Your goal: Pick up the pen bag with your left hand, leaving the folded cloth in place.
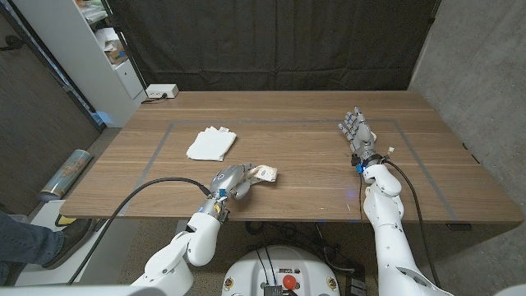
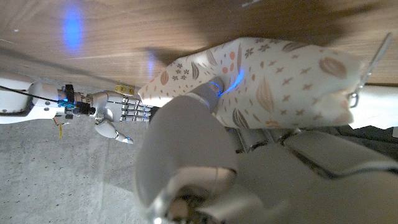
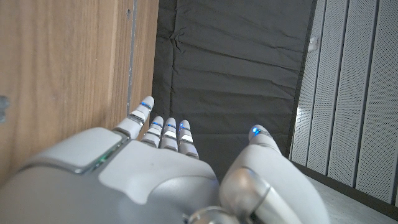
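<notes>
Gripping 1 pen bag (image 1: 263, 173): left hand (image 1: 233, 180); 1 folded cloth (image 1: 210, 143) apart.

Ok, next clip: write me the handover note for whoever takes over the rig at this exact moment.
Left hand: fingers closed around the pen bag, near the table's front edge; whether the bag is off the wood yet is hard to tell.
Right hand: open, holding nothing, fingers apart, over the table's right side.
Folded cloth: lies apart from the bag, further back, untouched.
Done: grasp on the bag.
Left: raise it clearly, keeping away from the cloth.
</notes>
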Robot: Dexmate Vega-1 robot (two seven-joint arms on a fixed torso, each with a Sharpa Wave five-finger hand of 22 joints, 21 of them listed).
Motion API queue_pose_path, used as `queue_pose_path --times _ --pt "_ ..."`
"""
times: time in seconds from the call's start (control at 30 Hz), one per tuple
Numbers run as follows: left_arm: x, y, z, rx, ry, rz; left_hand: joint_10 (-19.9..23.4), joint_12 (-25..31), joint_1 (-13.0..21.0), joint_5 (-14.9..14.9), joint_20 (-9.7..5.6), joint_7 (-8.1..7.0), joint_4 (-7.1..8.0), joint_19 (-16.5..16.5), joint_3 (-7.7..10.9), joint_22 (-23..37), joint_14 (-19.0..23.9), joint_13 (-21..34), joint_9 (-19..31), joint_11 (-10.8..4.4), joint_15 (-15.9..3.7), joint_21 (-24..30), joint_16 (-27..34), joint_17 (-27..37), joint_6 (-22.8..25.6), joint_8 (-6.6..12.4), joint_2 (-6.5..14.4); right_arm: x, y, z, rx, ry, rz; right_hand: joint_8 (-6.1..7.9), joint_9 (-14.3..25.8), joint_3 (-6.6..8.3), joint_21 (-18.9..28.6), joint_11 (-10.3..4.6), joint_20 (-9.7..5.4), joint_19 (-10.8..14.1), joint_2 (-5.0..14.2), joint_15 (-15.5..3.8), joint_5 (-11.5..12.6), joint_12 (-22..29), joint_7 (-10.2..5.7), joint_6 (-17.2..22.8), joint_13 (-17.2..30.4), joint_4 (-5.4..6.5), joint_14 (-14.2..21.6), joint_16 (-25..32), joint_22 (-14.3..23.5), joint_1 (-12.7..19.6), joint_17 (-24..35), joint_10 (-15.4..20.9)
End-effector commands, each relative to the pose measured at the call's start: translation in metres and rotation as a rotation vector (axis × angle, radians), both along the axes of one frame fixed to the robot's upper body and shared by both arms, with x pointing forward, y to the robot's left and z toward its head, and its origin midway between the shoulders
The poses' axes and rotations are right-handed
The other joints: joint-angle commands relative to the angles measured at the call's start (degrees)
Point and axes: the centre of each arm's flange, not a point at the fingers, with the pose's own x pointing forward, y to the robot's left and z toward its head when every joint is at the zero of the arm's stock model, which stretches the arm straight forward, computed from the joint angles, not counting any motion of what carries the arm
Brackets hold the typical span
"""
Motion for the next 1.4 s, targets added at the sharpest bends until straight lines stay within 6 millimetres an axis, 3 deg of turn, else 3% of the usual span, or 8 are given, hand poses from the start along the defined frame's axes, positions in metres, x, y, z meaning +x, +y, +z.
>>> queue_pose_path --times 0.03,0.83,1.4 --pt "-0.005 0.004 0.006 -0.011 -0.026 0.002 0.33 0.37 0.43 0.48 -0.01 0.08 0.15 -0.49 0.44 0.11 0.54 0.38 0.24 0.13 -0.28 0.49 -0.12 0.27 0.84 0.45 0.03 -0.004 0.001 -0.001 0.002 -0.005 -0.004 -0.13 0.3 -0.06 -0.17 0.3 -0.23 0.57 0.46 0.05 0.21 0.09 0.05 0.32 0.3 0.02 0.34 0.29 0.32 0.0 0.03 0.2" --pt "-0.006 0.011 0.027 -0.045 -0.009 -0.125 0.77 0.67 -0.36 0.34 0.17 0.38 0.87 -0.84 0.37 0.02 0.55 1.35 0.97 0.1 0.17 1.81 -0.44 1.06 1.18 0.77 -0.14 -0.007 0.004 0.007 -0.006 -0.013 -0.01 -0.13 0.3 -0.2 -0.33 0.23 -0.18 0.65 0.57 0.08 0.25 0.08 0.07 0.36 0.3 -0.07 0.34 0.26 0.32 0.09 0.03 0.2" --pt "-0.018 0.012 0.045 0.001 -0.078 -0.109 0.71 0.71 -0.92 0.16 -0.15 0.48 1.08 -1.27 0.31 -0.12 0.33 2.02 1.45 0.4 0.21 2.57 -0.79 1.51 1.17 0.88 -0.24 -0.008 0.006 0.011 -0.013 -0.017 -0.012 -0.14 0.3 -0.28 -0.42 0.25 -0.16 0.69 0.65 0.0 0.28 0.12 0.1 0.36 0.3 -0.12 0.53 0.31 0.33 0.15 0.03 0.35"
